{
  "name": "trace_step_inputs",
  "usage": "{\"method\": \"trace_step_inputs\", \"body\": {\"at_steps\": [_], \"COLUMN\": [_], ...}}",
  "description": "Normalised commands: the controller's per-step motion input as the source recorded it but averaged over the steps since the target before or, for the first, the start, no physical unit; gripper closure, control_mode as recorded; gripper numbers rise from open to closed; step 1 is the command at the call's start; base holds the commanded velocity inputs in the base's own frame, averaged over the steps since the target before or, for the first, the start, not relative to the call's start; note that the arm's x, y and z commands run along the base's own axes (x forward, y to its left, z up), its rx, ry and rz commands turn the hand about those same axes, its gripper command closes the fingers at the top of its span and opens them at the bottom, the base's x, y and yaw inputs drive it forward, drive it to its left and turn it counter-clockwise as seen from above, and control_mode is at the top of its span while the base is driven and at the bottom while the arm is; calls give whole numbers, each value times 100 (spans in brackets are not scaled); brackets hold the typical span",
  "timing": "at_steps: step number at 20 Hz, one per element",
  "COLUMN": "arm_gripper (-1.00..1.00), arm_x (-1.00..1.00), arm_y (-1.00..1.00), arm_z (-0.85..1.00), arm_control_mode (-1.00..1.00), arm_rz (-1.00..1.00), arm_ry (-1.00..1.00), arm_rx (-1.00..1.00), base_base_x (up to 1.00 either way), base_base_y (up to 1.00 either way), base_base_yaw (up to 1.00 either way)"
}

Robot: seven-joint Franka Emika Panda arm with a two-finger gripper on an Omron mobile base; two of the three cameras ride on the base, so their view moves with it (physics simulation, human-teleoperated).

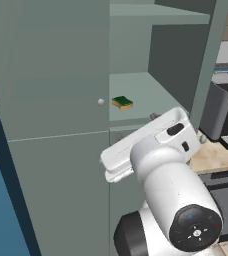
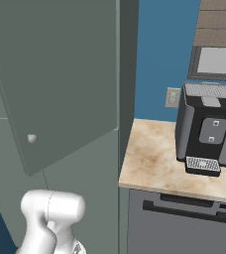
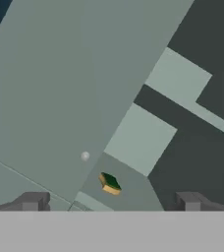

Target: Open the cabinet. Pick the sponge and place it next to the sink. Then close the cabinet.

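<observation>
A tall grey-green cabinet with flat doors stands at the left, one upper door swung open, the closed door's small round pale knob just left of the opening. On the bare shelf inside lies the small yellow sponge with a green scrub layer, near the front edge. The two-finger gripper hangs before the opening, jaws spread wide, holding nothing. Right of the cabinet, a black coffee machine sits on the beige marbled counter.

Base views flank cabinet; hand view faces shelf.
</observation>
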Motion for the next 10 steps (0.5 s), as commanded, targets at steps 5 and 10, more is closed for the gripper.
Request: {"method": "trace_step_inputs", "body": {"at_steps": [5,10], "arm_gripper": [-100,-100], "arm_x": [3,0], "arm_y": [-19,-36], "arm_z": [0,0], "arm_control_mode": [-100,-100], "arm_rz": [-30,-37], "arm_ry": [17,22], "arm_rx": [-24,-17], "base_base_x": [0,0], "base_base_y": [0,0], "base_base_yaw": [0,0]}}
